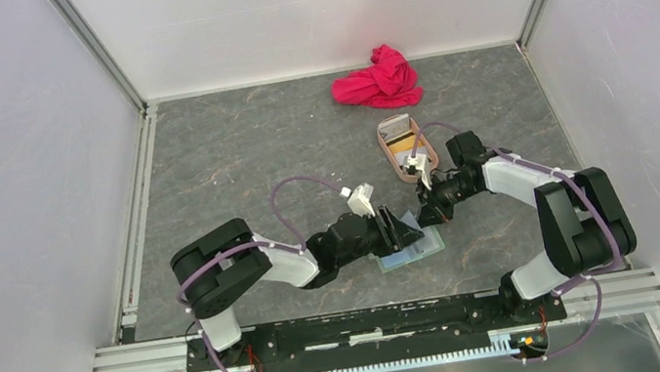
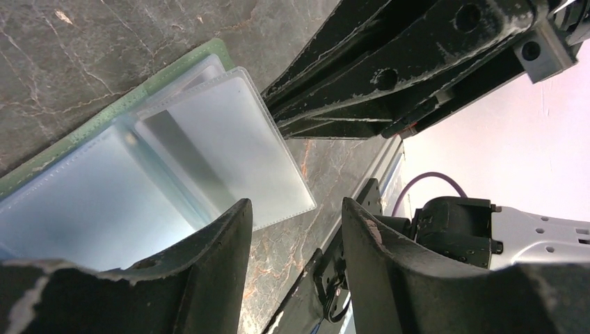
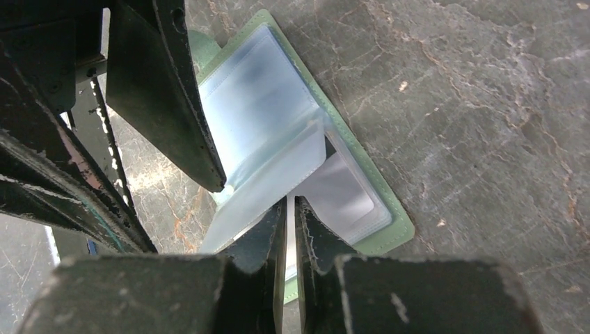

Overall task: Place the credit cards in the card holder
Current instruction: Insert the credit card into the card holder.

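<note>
The card holder (image 1: 415, 252) lies open on the table, sage-green outside with pale clear sleeves inside (image 2: 174, 160) (image 3: 278, 118). My right gripper (image 1: 429, 214) (image 3: 291, 205) comes in from the right. Its jaws are almost together on the edge of one sleeve, which stands lifted off the others. My left gripper (image 1: 401, 228) (image 2: 296, 205) hovers over the holder's near side, open, with a sleeve's edge and the table showing between its fingers. The credit cards lie in the tray behind: an orange-yellow one (image 1: 402, 145) and a white one (image 1: 393, 127).
The pinkish-tan oval tray (image 1: 387, 153) stands just behind the right wrist. A red cloth (image 1: 379, 80) is bunched at the back of the table. Metal rails run along the table's left and near edges.
</note>
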You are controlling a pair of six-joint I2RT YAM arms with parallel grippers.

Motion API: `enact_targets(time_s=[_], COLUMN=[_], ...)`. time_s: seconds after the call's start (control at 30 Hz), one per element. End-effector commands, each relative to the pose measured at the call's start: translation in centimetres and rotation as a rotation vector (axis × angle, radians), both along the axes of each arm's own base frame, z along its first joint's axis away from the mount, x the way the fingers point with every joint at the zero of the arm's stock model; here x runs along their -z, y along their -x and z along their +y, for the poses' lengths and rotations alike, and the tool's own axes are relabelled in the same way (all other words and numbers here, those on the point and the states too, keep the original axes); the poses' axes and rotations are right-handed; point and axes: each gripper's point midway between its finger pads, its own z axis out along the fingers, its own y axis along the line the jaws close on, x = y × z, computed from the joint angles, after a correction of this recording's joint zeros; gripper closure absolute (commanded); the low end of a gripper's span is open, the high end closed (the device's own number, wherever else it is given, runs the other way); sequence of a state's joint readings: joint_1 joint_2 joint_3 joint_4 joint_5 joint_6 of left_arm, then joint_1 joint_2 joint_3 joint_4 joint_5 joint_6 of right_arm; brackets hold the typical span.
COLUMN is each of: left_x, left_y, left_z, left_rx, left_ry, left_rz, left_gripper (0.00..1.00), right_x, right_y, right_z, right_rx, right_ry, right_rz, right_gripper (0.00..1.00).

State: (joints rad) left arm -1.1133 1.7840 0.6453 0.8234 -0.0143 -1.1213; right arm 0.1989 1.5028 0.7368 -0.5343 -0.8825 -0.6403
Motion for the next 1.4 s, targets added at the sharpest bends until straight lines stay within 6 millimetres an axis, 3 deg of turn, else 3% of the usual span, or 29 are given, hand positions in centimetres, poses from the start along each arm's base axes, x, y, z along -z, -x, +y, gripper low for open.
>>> enact_targets(time_s=[0.0,0.13,0.3,0.37,0.53,0.7,0.83,1.07,1.13,1.2,1.27,1.37], left_x=[-1.8,-2.1,-3.2,-3.9,-5.9,-9.6,-12.1,-14.1,-15.3,-16.6,-18.4,-20.3], left_y=[-0.6,-1.0,-1.8,-2.2,-3.9,-5.8,-7.3,-9.8,-10.7,-11.8,-12.8,-14.5], left_z=[-1.4,-1.4,-0.8,-0.2,2.5,6.1,8.7,10.1,10.5,10.9,10.9,10.3], left_rx=[0.039,0.041,0.037,0.033,-0.015,-0.110,-0.201,-0.173,-0.194,-0.209,-0.219,-0.209], left_ry=[0.063,0.072,0.057,0.024,-0.131,-0.270,-0.308,-0.214,-0.185,-0.171,-0.154,-0.143], left_rz=[-0.061,-0.080,-0.146,-0.203,-0.375,-0.579,-0.679,-0.694,-0.719,-0.754,-0.797,-0.851], left_gripper=[0.42,0.42,0.42,0.42,0.42,0.27,0.01,0.00,0.00,0.00,0.00,0.00], right_x=[-1.5,-1.9,-2.6,-3.2,-4.5,-2.5,-0.4,2.0,1.1,-1.1,-4.4,-10.5], right_y=[-2.1,-3.8,-4.6,-4.2,-0.8,0.0,-0.3,-1.1,-1.0,-1.4,-2.6,-6.3], right_z=[-0.5,-2.6,-3.7,-3.1,-0.6,-0.6,-1.3,-2.7,-2.2,-1.5,-0.9,-0.5], right_rx=[0.043,0.132,0.178,0.142,-0.028,-0.066,-0.036,0.024,-0.015,-0.060,-0.094,-0.111], right_ry=[-0.007,0.062,0.080,0.038,-0.148,-0.105,-0.021,0.093,0.054,-0.007,-0.062,-0.086], right_rz=[-0.064,-0.150,-0.222,-0.228,-0.167,-0.080,-0.033,-0.010,-0.028,-0.083,-0.181,-0.390], right_gripper=[0.87,0.86,0.82,0.80,0.76,0.77,0.78,0.77,0.77,0.76,0.75,0.68])
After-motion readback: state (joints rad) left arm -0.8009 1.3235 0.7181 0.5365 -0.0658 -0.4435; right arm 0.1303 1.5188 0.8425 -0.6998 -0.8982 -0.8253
